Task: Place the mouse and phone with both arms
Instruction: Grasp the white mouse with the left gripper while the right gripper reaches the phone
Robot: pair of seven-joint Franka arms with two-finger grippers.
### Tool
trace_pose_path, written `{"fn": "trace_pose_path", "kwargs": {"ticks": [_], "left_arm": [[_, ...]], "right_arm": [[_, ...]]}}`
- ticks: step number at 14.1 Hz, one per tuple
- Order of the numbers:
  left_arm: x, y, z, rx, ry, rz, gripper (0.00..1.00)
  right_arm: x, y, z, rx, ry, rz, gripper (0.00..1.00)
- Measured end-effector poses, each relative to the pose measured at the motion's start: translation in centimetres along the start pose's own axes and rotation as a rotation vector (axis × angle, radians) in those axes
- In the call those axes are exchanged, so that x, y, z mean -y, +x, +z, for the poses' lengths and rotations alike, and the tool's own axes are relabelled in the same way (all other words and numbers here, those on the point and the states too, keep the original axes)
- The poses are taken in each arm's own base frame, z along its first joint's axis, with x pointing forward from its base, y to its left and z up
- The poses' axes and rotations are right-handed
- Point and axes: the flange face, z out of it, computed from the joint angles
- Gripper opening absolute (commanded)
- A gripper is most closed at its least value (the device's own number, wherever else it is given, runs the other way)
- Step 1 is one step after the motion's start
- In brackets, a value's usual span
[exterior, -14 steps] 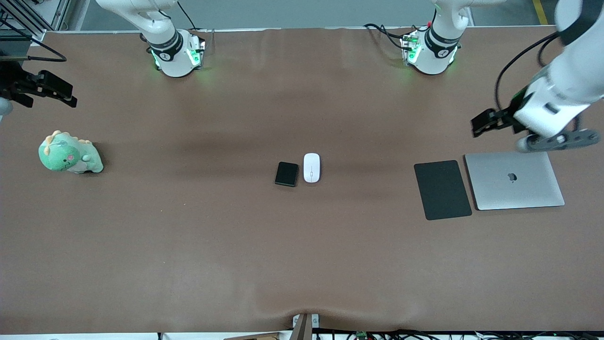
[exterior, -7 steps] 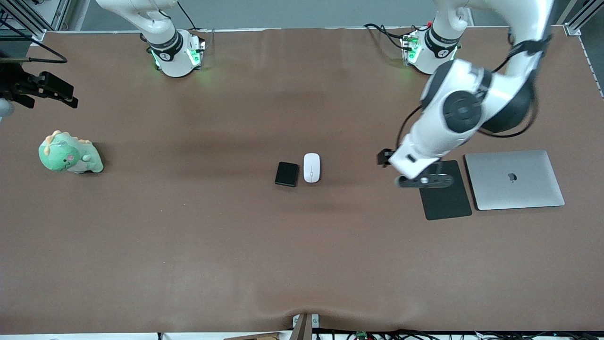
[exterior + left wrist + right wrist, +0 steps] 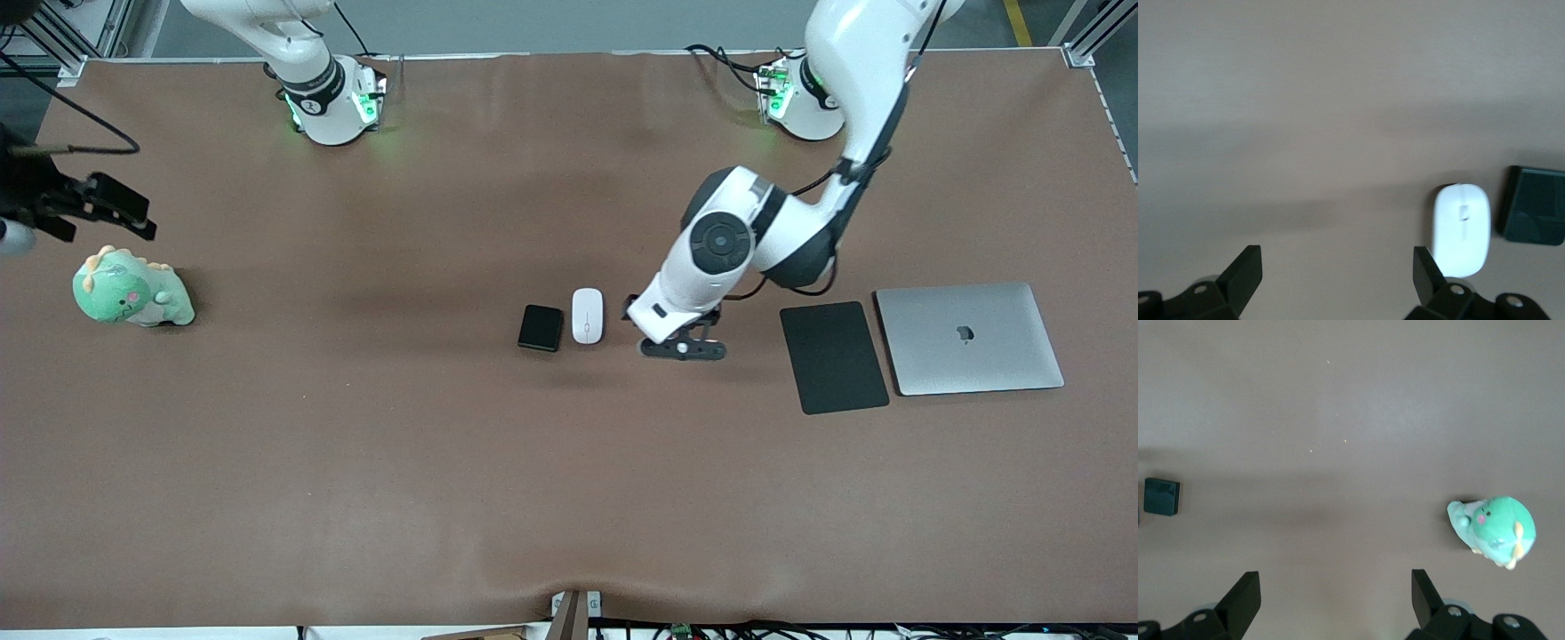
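The white mouse (image 3: 587,315) lies at the table's middle. The black phone (image 3: 540,327) lies right beside it, toward the right arm's end. My left gripper (image 3: 669,338) hangs open and empty over bare table beside the mouse, toward the left arm's end. In the left wrist view the open left gripper (image 3: 1337,273) shows the mouse (image 3: 1461,230) just outside one finger (image 3: 1426,270), with the phone (image 3: 1533,215) past it. My right gripper (image 3: 98,206) is up at the right arm's end of the table, over the table next to a plush. It is open and empty (image 3: 1336,593); the phone (image 3: 1161,497) shows small there.
A green dinosaur plush (image 3: 132,291) sits at the right arm's end and shows in the right wrist view (image 3: 1495,530). A matte black mouse pad (image 3: 834,356) and a closed silver laptop (image 3: 969,338) lie side by side toward the left arm's end.
My left arm has swung from over the laptop's end, across the mouse pad, to beside the mouse. My right gripper has shifted a little toward the plush.
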Motion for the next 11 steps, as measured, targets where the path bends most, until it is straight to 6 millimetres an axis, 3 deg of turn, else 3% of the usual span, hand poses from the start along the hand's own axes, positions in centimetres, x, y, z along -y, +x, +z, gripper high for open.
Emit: {"fn": "trace_pose_path", "kwargs": {"ticks": [3, 5, 11], "left_arm": [[-5.0, -1.6, 4.2, -0.012, -0.026, -0.018, 1.00], [-7.5, -2.2, 6.0, -0.018, -0.016, -0.035, 1.00], [-10.1, -3.4, 9.1, -0.015, 0.014, -0.053, 0.93]], "right_arm": [[0.8, 2.7, 3.6, 0.016, 0.030, -0.007, 1.00], [1.5, 3.1, 4.5, 0.030, 0.059, -0.012, 1.00], [2.1, 3.3, 5.0, 0.046, 0.064, -0.021, 1.00]]}}
